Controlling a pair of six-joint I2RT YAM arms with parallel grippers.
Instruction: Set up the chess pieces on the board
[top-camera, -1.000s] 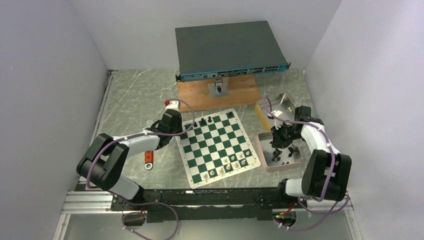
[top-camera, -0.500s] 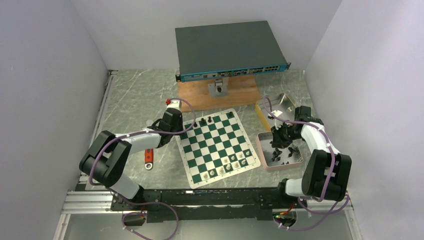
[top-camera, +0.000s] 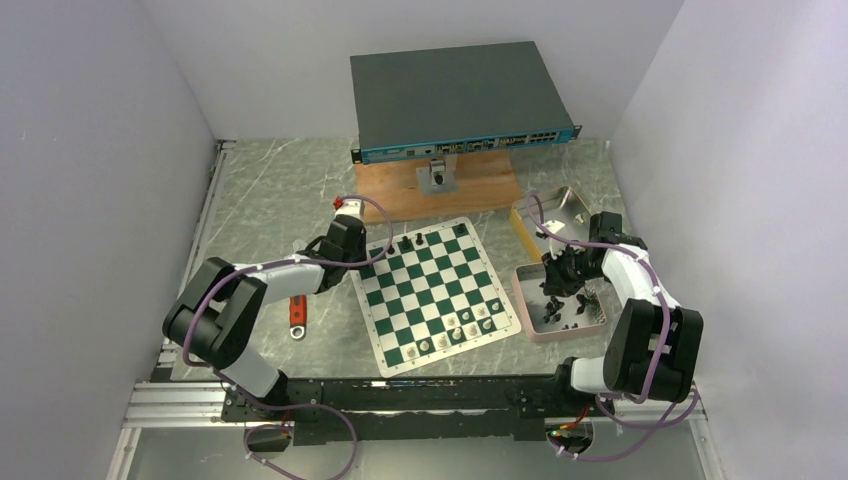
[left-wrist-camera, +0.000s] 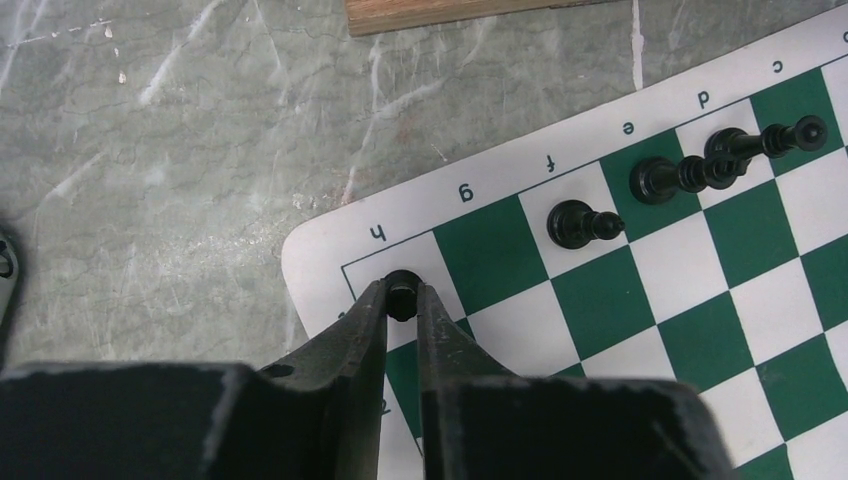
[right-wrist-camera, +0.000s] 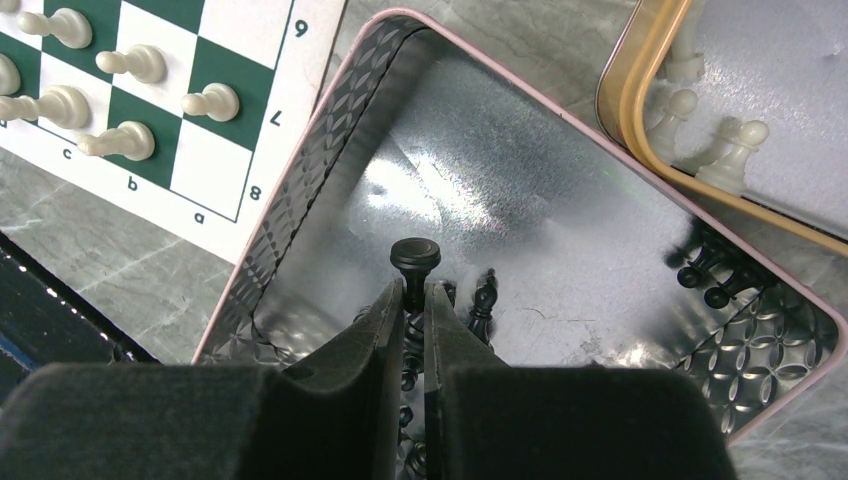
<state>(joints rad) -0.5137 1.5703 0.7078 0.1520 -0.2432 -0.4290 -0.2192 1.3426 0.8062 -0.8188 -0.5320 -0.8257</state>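
Glossy black plastic chess pieces — shiny, embossed metal tray.

Looked down from high behind over the whole table; peered close along each wrist's jaws; shared board corners with overhead.

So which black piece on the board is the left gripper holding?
The piece at the board's h corner, pinched by the left gripper; the others stand free.
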